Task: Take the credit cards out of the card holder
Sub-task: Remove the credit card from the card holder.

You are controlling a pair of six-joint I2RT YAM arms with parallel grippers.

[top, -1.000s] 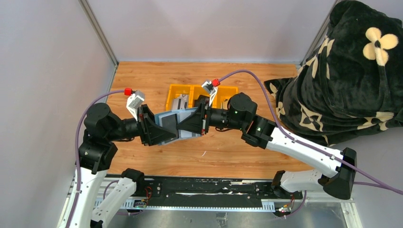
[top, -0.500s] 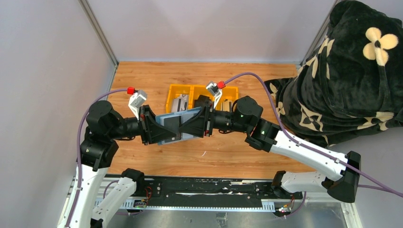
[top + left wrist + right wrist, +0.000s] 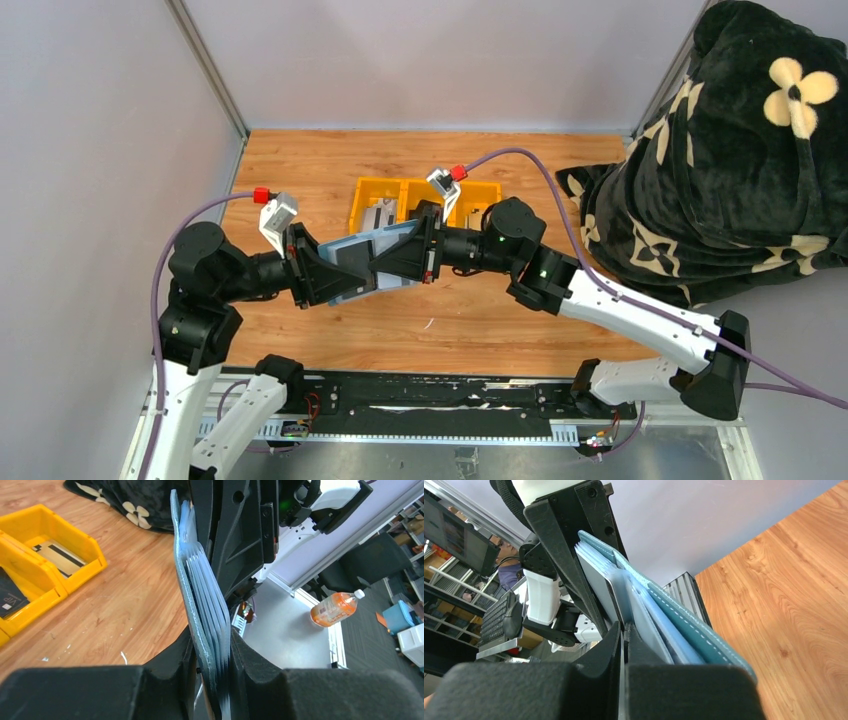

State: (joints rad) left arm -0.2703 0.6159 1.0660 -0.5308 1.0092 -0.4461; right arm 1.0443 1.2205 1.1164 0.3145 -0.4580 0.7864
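Observation:
The blue-grey card holder (image 3: pixel 352 256) hangs in mid-air between both arms, above the wooden table. My left gripper (image 3: pixel 333 272) is shut on its left end; in the left wrist view the holder (image 3: pixel 199 592) stands edge-on between the jaws of the left gripper (image 3: pixel 212 680), its paler slots fanned out. My right gripper (image 3: pixel 396 262) meets it from the right. In the right wrist view the right gripper (image 3: pixel 623 647) is shut on a thin pale credit card (image 3: pixel 605 591) that still sits in the holder (image 3: pixel 686 627). Another card with a black stripe (image 3: pixel 54 555) lies in the tray.
A yellow three-compartment tray (image 3: pixel 372 188) stands behind the arms and holds grey cards (image 3: pixel 378 215) and a black bank card. A black flowered blanket (image 3: pixel 720 170) covers the right side. Grey walls close the left and back.
Both arms swung slightly right, then back left, with the holder still gripped between them. The left arm now sits further left. No card has come free.

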